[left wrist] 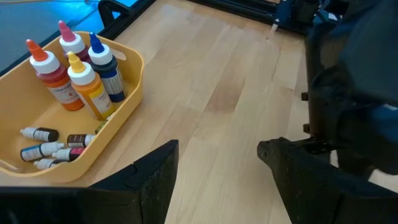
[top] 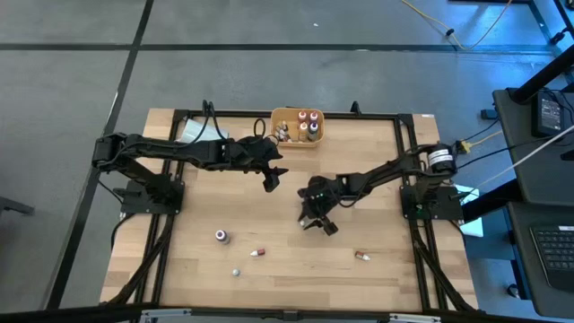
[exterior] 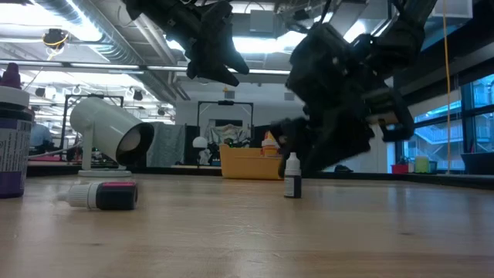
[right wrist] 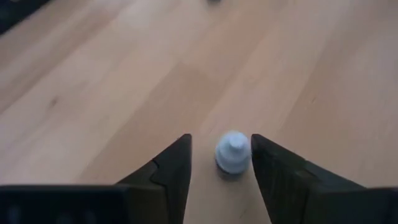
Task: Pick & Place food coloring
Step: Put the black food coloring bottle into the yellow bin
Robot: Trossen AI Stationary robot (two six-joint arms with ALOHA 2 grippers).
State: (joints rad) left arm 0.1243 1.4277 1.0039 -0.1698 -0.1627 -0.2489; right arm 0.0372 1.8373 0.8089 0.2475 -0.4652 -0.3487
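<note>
Your bench (top: pixel 378 204) was a pale wooden top in a black frame, standing on a grey floor, with a lit workshop behind it in the low view. At the far edge, near the middle, sat the orange bin (top: pixel 285 142); the left wrist view showed four tall squeeze bottles (left wrist: pixel 78 74) upright in it and a few small vials (left wrist: pixel 46 149) lying flat on its floor.

Your left tool (top: pixel 272 179) hung above the bench just near of the bin, its fingers (left wrist: pixel 155 180) apart with nothing between them. Your right tool (top: pixel 318 222) was low over the middle of the bench, fingers apart on either side of a small dropper bottle (right wrist: pixel 232 152). That bottle stood upright, white cap up, long axis vertical. You could not tell from the wrist view whether the fingers touched it. From above the tool hid all but its cap; the low view showed its dark body and white cap (exterior: pixel 292 176) just in front of the tool.

Other food coloring lay loose on the near half of the bench: a purple-capped bottle (top: pixel 221 237) upright at the left, a red-and-white vial (top: pixel 258 254) on its side lying roughly left to right, a tiny pale piece (top: pixel 236 271) too small to make out, and another vial (top: pixel 362 257) on its side toward the right. In the low view a vial with a pink band (exterior: pixel 104 194) lay flat, and a large purple-labelled bottle (exterior: pixel 13 139) was cut off at the left edge. A white lamp stood with its head turned sideways.
</note>
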